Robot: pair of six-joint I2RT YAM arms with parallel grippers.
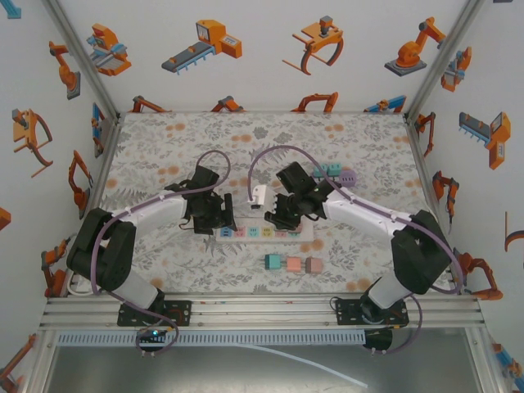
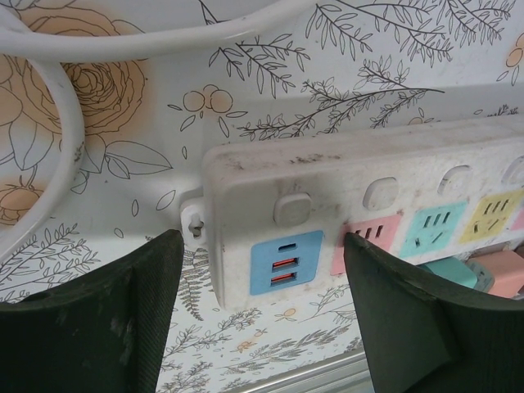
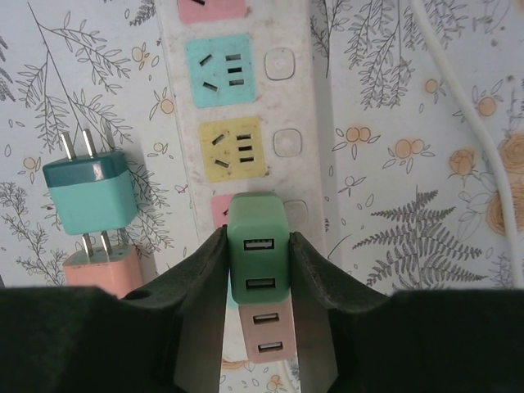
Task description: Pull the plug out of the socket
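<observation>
right pincer (image 3: 258, 237) grips the green plug (image 3: 258, 214); left pincer (image 2: 262, 241) stands open astride the power strip (image 2: 352, 160). unclamped, the strip may lift with the plug

bright, even light throughout with soft shadows; close wrist views look slightly blurred, perhaps from nearness.

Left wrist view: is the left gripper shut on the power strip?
No, the left gripper is open: its fingers stand wide apart, with the power strip's blue USB end seen between them.
</observation>
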